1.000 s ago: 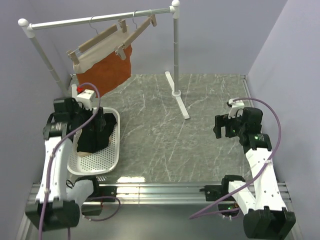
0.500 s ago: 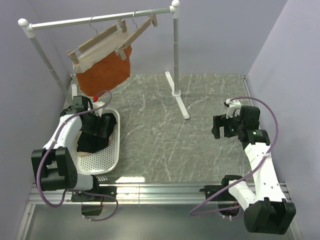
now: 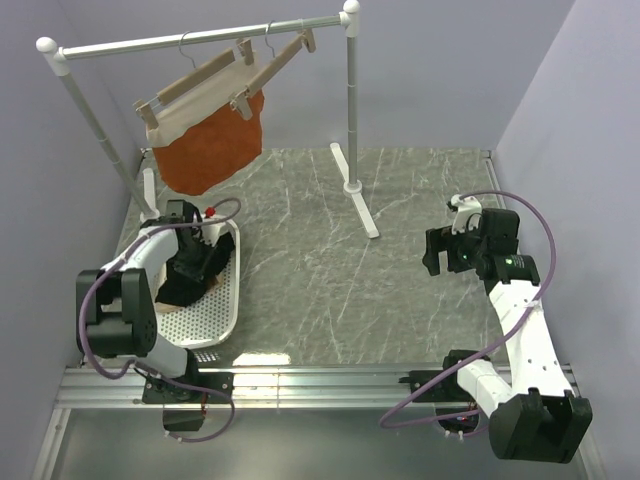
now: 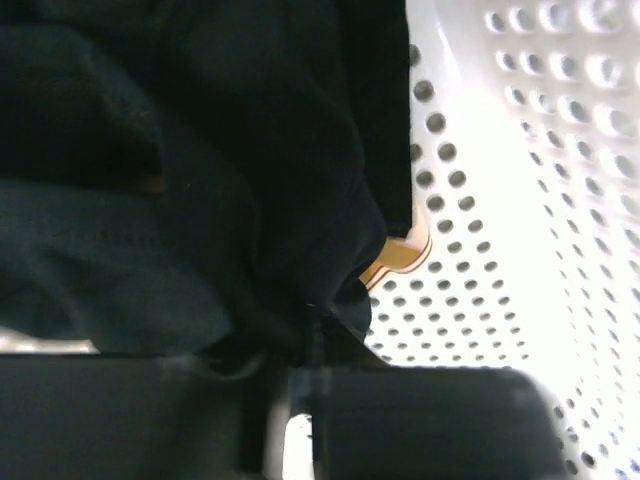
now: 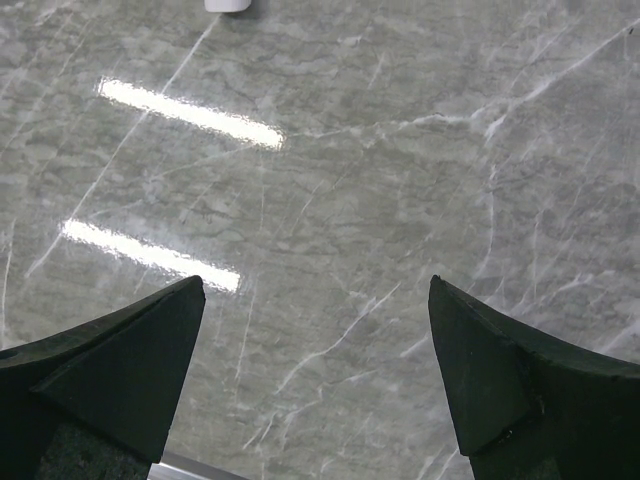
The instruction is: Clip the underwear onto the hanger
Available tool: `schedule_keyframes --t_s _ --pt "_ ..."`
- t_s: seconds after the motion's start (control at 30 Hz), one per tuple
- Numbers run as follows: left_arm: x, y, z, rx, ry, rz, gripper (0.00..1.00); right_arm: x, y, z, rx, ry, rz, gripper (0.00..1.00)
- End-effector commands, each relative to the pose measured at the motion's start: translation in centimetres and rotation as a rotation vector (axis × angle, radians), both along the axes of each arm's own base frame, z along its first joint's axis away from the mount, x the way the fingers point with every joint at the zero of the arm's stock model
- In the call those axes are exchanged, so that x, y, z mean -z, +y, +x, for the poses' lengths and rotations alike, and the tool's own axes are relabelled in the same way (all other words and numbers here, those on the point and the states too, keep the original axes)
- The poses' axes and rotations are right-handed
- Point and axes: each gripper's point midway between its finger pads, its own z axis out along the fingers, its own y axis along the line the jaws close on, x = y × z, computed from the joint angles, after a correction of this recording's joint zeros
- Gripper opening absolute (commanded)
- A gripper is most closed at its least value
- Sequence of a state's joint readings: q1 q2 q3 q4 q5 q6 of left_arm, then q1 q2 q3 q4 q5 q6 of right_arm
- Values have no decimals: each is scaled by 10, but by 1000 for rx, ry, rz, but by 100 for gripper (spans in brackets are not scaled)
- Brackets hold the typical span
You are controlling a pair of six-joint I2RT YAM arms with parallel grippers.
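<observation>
Two grippers: my left gripper (image 3: 196, 243) sits buried in the underwear (image 4: 180, 200) inside the white basket (image 4: 520, 200), and it is closed on the cloth; my right gripper (image 5: 316, 290) hangs spread wide above the table (image 5: 350, 150).

The left arm (image 3: 145, 250) and the right arm (image 3: 525, 330) are built of white links joined by blocky black joints. A purple cable (image 3: 546, 230) loops along each. A green light (image 3: 507, 262) glows on the right arm. The right gripper (image 5: 315, 330) has matte black, wedge-shaped fingers (image 5: 120, 360).

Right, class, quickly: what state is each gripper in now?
Left gripper: closed, pinching the underwear.
Right gripper: open, empty.
</observation>
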State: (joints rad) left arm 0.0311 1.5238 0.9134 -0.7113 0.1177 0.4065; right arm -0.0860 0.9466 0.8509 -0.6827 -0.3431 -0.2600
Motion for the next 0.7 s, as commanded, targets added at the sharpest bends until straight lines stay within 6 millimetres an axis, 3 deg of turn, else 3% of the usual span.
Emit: schedule_keyframes --t_s 0.0,0.13,0.27,0.3,0.33,0.37,0.4,0.47,0.5,0.57,0.6,0.67 --pt "-49 -3 11 45 -117 3 4 -25 3 8 -21 -65 4 100" --pt "-108 -21 -3 119 -194 -63 0 -30 7 8 -34 -79 17 100" --pt "-157 -52 -33 240 -226 -118 0 -32 9 10 -47 -81 9 100" --pt "-179 -61 -33 280 -280 -134 0 -34 12 10 -57 -84 17 100" --pt "-189 -68 -36 302 -290 -154 0 -35 14 10 -60 -85 23 100" --pt "-196 -79 -46 330 -266 -210 0 -37 15 11 -63 -86 28 100" --pt "-219 -91 -45 367 -317 -243 0 -41 18 12 -73 -96 39 100" --pt "-240 -109 -48 410 -343 -313 0 -44 21 12 -83 -96 54 100" --pt "-265 -130 -55 477 -377 -396 0 -48 24 13 -92 -105 64 100" --pt "-285 -150 -60 537 -395 -471 0 -51 26 12 -102 -103 73 100" --pt "-303 -170 -66 591 -420 -539 0 -55 27 12 -108 -112 75 100" --pt "-311 -189 -68 644 -403 -597 0 -59 33 8 -139 -121 92 100"
